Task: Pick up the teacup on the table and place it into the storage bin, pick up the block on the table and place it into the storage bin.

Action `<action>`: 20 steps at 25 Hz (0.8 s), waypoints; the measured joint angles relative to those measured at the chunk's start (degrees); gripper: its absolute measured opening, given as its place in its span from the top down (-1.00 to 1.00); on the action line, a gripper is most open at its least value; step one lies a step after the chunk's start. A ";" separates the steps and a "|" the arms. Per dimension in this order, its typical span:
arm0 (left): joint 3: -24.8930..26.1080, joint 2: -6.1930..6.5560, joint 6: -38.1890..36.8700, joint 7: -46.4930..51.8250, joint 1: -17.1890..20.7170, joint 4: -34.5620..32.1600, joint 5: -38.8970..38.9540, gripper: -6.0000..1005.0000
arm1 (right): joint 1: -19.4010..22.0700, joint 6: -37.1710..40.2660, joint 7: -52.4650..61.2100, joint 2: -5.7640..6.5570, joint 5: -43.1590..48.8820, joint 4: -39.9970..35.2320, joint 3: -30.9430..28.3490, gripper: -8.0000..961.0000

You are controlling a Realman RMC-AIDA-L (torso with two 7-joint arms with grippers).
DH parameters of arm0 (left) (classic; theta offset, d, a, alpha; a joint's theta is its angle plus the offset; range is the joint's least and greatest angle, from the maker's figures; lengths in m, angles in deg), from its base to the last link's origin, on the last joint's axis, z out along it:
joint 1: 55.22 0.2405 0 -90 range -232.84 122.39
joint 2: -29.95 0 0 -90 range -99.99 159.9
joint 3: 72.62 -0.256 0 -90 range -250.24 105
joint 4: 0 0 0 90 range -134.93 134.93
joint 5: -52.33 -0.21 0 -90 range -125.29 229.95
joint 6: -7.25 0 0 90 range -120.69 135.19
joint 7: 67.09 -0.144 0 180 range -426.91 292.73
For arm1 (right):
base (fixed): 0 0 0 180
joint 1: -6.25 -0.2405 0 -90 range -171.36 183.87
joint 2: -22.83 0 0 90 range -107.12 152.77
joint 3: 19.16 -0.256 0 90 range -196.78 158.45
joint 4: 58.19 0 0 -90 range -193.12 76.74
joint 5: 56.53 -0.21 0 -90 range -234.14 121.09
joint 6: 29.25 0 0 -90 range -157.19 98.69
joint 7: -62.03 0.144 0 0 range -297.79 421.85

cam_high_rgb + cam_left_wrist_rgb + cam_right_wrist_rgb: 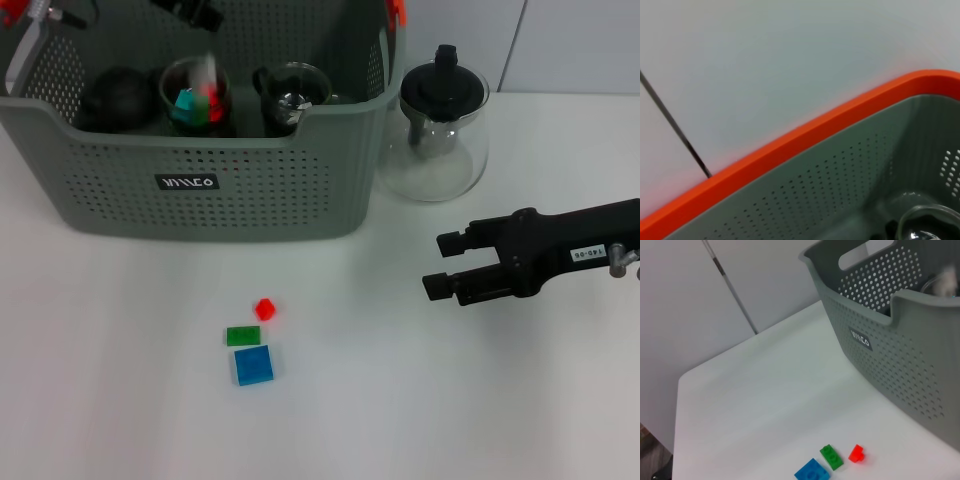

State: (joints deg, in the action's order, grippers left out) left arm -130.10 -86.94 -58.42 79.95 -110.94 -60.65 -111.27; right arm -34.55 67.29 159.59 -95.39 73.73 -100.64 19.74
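The grey-green storage bin (pixel 210 190) stands at the back left, its wall (pixel 900 355) also showing at the upper right of the right wrist view. Inside it a glass teacup (pixel 195 100) holds coloured pieces, and a second glass cup (pixel 292 92) stands beside it. On the table in front lie a red block (pixel 264 308), a green block (pixel 242 335) and a blue block (pixel 254 365); the right wrist view shows the red (pixel 856 453), green (pixel 831 457) and blue (pixel 812 472) blocks too. My right gripper (pixel 435 263) hovers open to the right of the blocks, holding nothing. My left gripper (pixel 190 10) hangs over the bin at the top edge.
A glass teapot (pixel 440 130) with a black lid stands just right of the bin, behind my right gripper. A dark round object (pixel 115 100) sits in the bin's left part. The left wrist view shows the bin's orange rim (pixel 790 145) and perforated inner wall.
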 joint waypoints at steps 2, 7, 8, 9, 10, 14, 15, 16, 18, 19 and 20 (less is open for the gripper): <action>0.15 0.00 0.25 0.01 0.00 0.01 -0.02 0.11 | 0.00 0.09 0.00 0.00 0.00 -0.03 0.03 -0.71; 0.73 -0.06 -0.81 0.70 0.57 -3.68 1.43 -0.29 | 0.06 0.38 0.00 0.07 0.00 -0.28 -0.20 -0.71; 1.23 -0.18 -1.80 0.40 1.04 -5.83 3.32 -0.37 | 0.08 0.41 0.00 0.16 0.00 -0.27 -0.22 -0.71; 2.05 -0.49 -3.75 -0.71 1.98 -9.14 6.58 -0.44 | 0.09 0.39 0.00 0.21 0.00 -0.22 -0.23 -0.71; 2.64 -0.70 -5.02 -1.62 2.66 -11.13 9.17 -0.52 | 0.10 0.44 0.01 0.27 0.00 -0.16 -0.24 -0.71; 5.63 -1.82 -13.00 -8.20 8.54 -23.34 29.45 -0.75 | 0.27 0.40 0.02 0.41 0.00 -0.11 -0.24 -0.71; 5.87 -1.95 -14.29 -9.57 9.94 -25.39 33.80 -0.79 | 0.31 0.40 0.02 0.45 0.00 -0.13 -0.24 -0.71; 6.20 -2.09 -15.84 -11.16 11.78 -27.97 39.06 -0.83 | 0.35 0.41 0.03 0.51 0.00 -0.15 -0.23 -0.71; 6.68 -2.22 -19.67 -15.44 15.41 -31.87 49.28 -0.86 | 0.44 0.41 0.04 0.63 0.00 -0.14 -0.23 -0.71; 6.86 -2.27 -21.27 -17.03 16.77 -32.86 52.56 -0.86 | 0.52 0.41 0.05 0.70 0.00 -0.10 -0.24 -0.71; 7.45 -2.49 -24.34 -19.49 18.34 -33.89 56.56 -0.86 | 0.58 0.41 0.05 0.73 0.00 -0.08 -0.23 -0.71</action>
State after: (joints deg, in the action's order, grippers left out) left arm -122.65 -89.44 -82.75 60.46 -92.60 -94.54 -54.71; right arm -33.97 67.70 159.64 -94.66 73.73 -100.72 19.51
